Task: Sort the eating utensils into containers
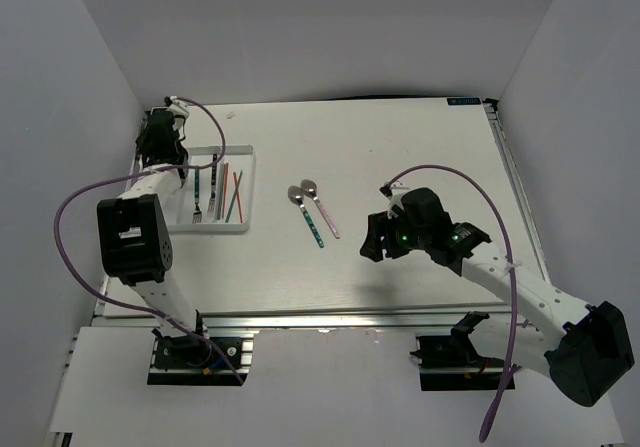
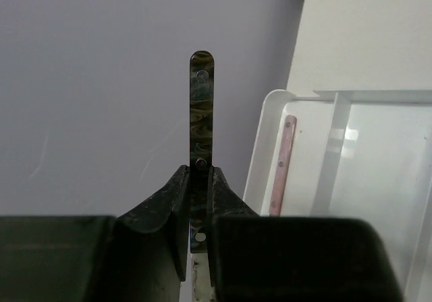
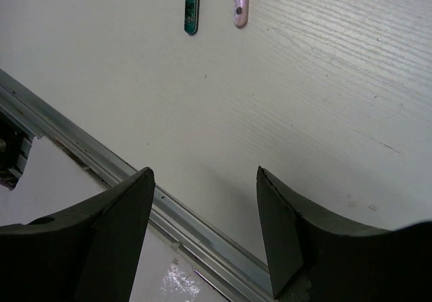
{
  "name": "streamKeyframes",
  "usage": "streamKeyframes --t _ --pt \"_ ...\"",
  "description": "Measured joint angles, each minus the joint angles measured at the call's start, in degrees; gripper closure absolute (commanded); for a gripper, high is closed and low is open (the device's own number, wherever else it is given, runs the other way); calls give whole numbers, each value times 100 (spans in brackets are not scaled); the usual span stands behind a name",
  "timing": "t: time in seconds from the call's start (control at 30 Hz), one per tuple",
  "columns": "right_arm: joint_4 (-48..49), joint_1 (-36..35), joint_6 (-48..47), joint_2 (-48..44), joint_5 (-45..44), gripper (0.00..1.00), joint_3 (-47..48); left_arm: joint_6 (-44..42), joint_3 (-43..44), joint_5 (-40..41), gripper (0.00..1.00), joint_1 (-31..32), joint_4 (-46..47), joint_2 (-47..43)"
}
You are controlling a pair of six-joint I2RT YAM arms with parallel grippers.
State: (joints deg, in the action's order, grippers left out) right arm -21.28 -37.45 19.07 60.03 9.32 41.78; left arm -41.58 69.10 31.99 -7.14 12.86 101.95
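Left wrist: left fingers (image 2: pixel 169 207) pinch a dark-handled utensil (image 2: pixel 202 106) beside the tray (image 2: pixel 260 146) rim; right fingers (image 3: pixel 115 228) spread empty

The dark utensil (image 2: pixel 202 106) has its head hidden by the left gripper (image 2: pixel 199 177); teal handle (image 3: pixel 192 5) and pink handle (image 3: pixel 241 1) are cropped above.

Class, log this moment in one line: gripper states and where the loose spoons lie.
left gripper shut on dark-handled utensil beside tray | right gripper open, empty | teal-handled spoon, pink-handled spoon on table
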Motion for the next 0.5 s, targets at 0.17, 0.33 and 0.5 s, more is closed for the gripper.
streamKeyframes --t 0.17,0.33,0.5 --pt "-2 -2 -4 122 11 33 13 17 24 -203 100 -114 151 522" --pt "-4 -7 -4 210 7 33 15 229 166 -367 100 -393 131 1126" --pt "-9 -13 -7 271 -15 33 15 485 271 -472 93 -568 90 1401"
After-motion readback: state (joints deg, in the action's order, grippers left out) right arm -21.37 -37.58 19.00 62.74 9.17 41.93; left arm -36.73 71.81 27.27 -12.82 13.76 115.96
